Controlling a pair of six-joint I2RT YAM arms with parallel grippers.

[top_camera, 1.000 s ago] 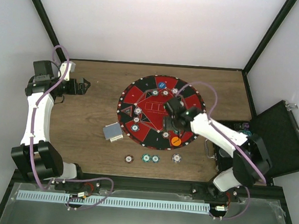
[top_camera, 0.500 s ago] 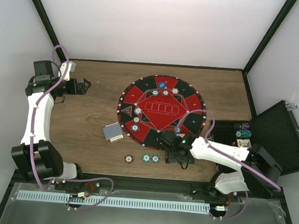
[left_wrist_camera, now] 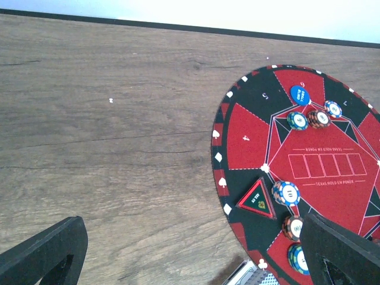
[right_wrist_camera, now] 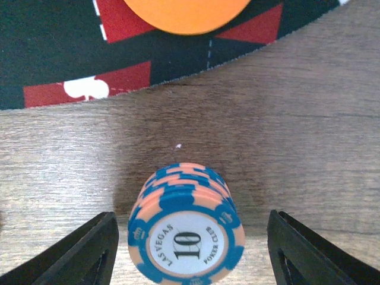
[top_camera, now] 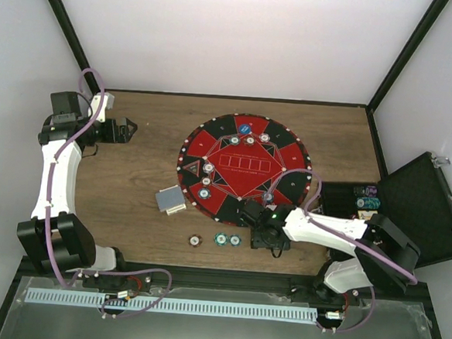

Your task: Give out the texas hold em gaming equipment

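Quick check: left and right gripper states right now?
Left gripper: open, empty.
Right gripper: open, fingers either side of the blue-and-orange chip stack, not touching it.

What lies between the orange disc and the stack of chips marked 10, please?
Between the orange disc and the chip stack: the black-and-red rim of the mat, then bare wooden table, shown in the right wrist view.

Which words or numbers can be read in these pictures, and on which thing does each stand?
"LAS VEGAS", "10", "POKER CLUB": top of the blue-and-orange poker chip stack.
"TEXAS HOLD EM POKER": round red-and-black mat.
"4", "5": the mat's outer fields.
Too small to read: round blue disc, black triangular marker.
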